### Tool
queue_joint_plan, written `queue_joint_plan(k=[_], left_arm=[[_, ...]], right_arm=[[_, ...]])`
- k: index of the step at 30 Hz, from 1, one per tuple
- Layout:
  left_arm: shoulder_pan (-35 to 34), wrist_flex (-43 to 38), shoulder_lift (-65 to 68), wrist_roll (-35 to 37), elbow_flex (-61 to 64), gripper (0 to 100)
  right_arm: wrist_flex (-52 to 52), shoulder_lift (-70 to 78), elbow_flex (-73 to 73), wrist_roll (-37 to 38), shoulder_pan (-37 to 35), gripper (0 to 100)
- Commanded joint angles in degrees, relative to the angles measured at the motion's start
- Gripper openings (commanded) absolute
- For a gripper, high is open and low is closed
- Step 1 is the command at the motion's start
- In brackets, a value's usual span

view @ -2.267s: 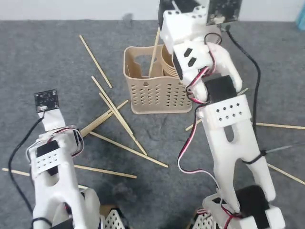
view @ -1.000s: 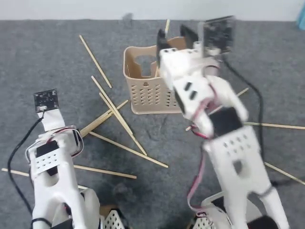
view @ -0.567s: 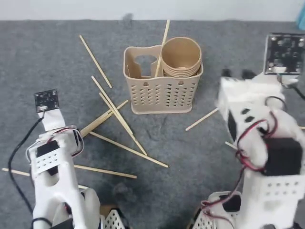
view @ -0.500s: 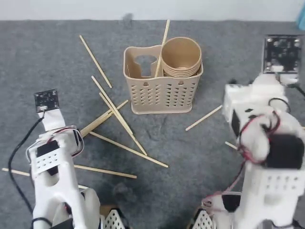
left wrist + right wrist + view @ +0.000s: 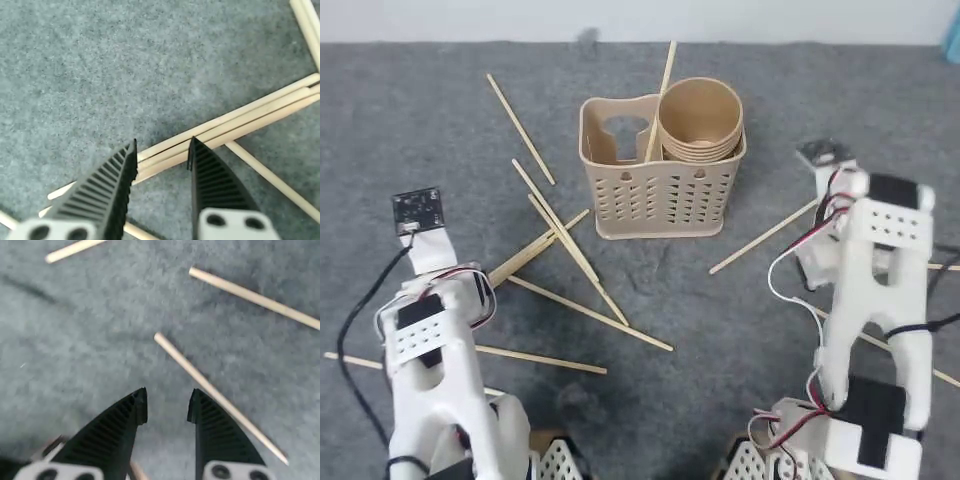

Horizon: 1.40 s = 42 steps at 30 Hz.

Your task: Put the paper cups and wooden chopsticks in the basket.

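Right of the basket (image 5: pixel 650 200), scattered chopsticks surround the right tool (image 5: pixel 168 394) — jaws apart, empty, pulled back from the cups (image 5: pixel 700 120) inside; left tool (image 5: pixel 163 142) gapes over chopsticks (image 5: pixel 235 125) left of the basket.

Grey felt surface (image 5: pixel 400 130) — pale wall (image 5: pixel 470 16) behind
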Motion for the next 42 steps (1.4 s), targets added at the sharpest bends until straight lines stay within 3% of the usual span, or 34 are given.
queue_joint_plan(k=[1,5,22,26,42], left_arm=[[-0.2,-1.7,-1.9,0.1,-0.5,16],[-0.2,-1.7,-1.9,0.1,-0.5,16],[-0.2,-1.7,-1.9,0.1,-0.5,16],[-0.3,-1.7,-1.9,0.1,-0.5,16],[-0.2,-1.7,-1.9,0.1,-0.5,16]], right_arm=[[-12.4,-1.8,8.8,0.7,0.0,14.0],[-21.4,-1.2,13.5,-2.5,0.1,14.0],[-29.2,12.2,13.9,1.7,-2.4,13.7],[-29.7,12.1,13.7,1.8,-1.6,5.5],[-8.7,11.9,-1.2,1.8,1.4,11.2]])
